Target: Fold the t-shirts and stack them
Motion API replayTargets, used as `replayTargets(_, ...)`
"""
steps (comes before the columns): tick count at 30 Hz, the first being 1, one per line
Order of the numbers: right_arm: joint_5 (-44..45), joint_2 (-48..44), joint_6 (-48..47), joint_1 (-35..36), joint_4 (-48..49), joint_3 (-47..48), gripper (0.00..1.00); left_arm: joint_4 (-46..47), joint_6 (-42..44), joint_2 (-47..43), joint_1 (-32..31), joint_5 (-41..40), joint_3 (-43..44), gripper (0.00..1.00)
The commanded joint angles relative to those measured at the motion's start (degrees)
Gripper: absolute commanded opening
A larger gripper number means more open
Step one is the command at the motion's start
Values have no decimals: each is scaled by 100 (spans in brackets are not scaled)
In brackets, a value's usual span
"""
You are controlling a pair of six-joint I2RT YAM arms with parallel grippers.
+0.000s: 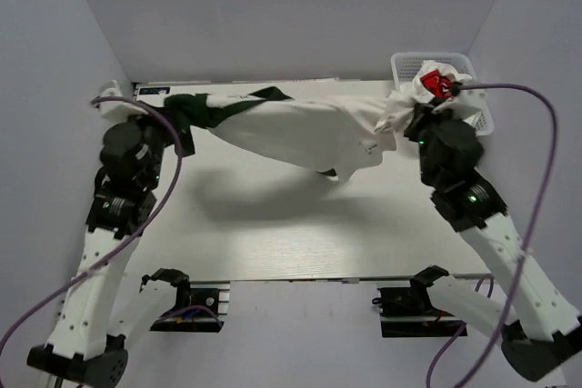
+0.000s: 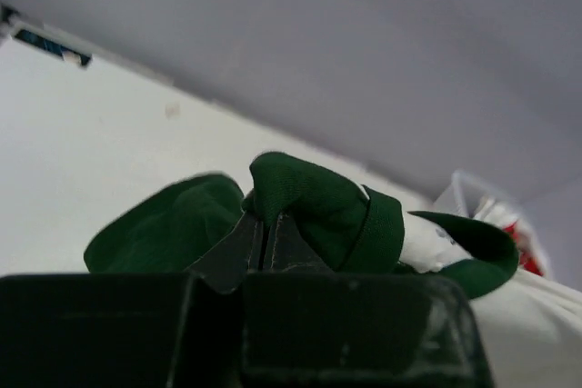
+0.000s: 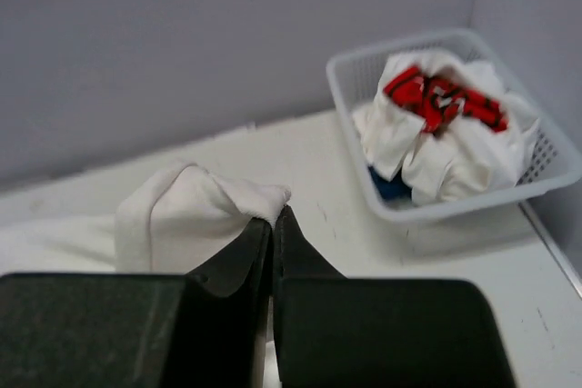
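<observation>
Left fingers [image 2: 238, 247]: closed tight on a bunched fold of dark green cloth belonging to the white and dark green t-shirt [image 1: 300, 129]; the green fold rises just above the fingertips in the left wrist view.

Right fingers [image 3: 238, 256]: closed, pinching a white fold of the same t-shirt at the fingertips.

T-shirt position: stretched between the two arms across the far half of the bench [image 1: 300, 233]; green end at the left arm, white end at the right arm; the middle sags, and a shadow lies on the bench below it.

Basket [image 3: 546, 170]: white mesh, at the far right corner of the bench; it holds a crumpled t-shirt with red print [image 3: 436, 102] on top and a blue t-shirt [image 3: 391, 186] partly visible beneath.
</observation>
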Motion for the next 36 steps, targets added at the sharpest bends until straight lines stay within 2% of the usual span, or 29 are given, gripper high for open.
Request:
replayTargets(1,1046,-710,-402,-38,178,159,0,-553,-137,-533,9,-1082,526,0)
replayTargets(6,1618,-1451,-719,-29,126,458,0,-1274,-313,-999,62,-1638,1316,0)
replayTargets(12,969,-1927,-719,-20,-59,722,0,-1178,-314,-1430,114,-918,1371,0)
replayTargets(15,1195,-1761,-640,-20,-164,678,0,-1109,-314,-1291,114,-541,1231,0)
replayTargets(18,1302,-1445,-640,-29,-191,441,0,-862,-314,-984,114,258,801,0)
replayTargets(19,1285,-1331,-614,-38,-173,371,0,-862,-383,-878,114,261,678,0)
replayTargets(23,1267,-698,-264,-108,-121,-383,0,-634,-445,-185,114,331,-226,0)
replayTargets(26,873,163,-52,-283,72,-789,0,-441,-507,851,114,15,-448,0)
replayTargets(27,445,617,-43,-475,168,-833,0,-362,-507,1168,166,-99,-449,0)
replayTargets(28,301,1126,-69,-538,204,-808,0,-291,-507,1893,167,-161,-449,0)
replayTargets(29,82,1358,-95,-695,370,-746,0,-291,-507,2300,167,-48,-222,0)
replayTargets(30,-146,2143,-121,-723,345,-511,0,-291,-455,2705,228,57,-64,0)
replayTargets(31,-244,2395,-261,-784,293,-369,0,-291,-454,3100,229,180,129,0)
replayTargets(32,-315,2841,-306,-828,14,-211,0,-438,-324,3809,229,521,610,4)
replayTargets(33,-350,3045,-306,-846,-145,130,0,-518,-270,4103,229,629,850,29)
replayTargets(35,-420,3618,-306,-881,-531,711,0,-746,-209,4648,229,630,1437,67)
replayTargets(36,-421,3680,-306,-864,-568,791,8,-817,-156,4729,281,630,1571,91)
